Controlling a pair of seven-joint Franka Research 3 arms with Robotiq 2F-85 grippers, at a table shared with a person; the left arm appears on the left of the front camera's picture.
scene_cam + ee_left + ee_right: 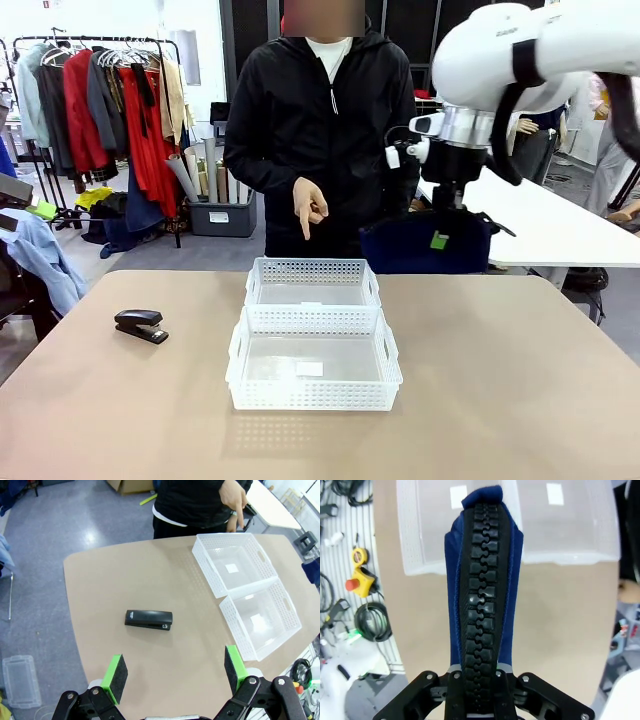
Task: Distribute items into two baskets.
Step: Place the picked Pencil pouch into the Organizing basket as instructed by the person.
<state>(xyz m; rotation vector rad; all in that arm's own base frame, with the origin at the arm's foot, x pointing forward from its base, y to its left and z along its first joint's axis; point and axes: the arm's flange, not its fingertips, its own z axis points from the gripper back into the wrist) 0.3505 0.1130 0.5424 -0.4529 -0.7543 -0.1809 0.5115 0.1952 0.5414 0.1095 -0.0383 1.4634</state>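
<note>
Right pincer (440, 238) pinching pouch (400, 250) at zip edge; pouch hangs under it, looks soft, light, saggy. Baskets (310, 320) lower, toward middle. Left pincer (175, 666) spread, stapler (148, 619) on surface (115, 580) ahead of it: likely stiff, smooth, take across narrow body.

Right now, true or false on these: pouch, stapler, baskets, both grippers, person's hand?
1. The right gripper is shut on the navy pouch, holding it above the table. True.
2. The stapler lies in a basket. False: it lies on the table, left of the baskets.
3. The left gripper is open and holds nothing. True.
4. Each basket already holds an item. False: the near basket and the far basket are both empty.
5. The person's hand points down toward the far basket. True.
</note>
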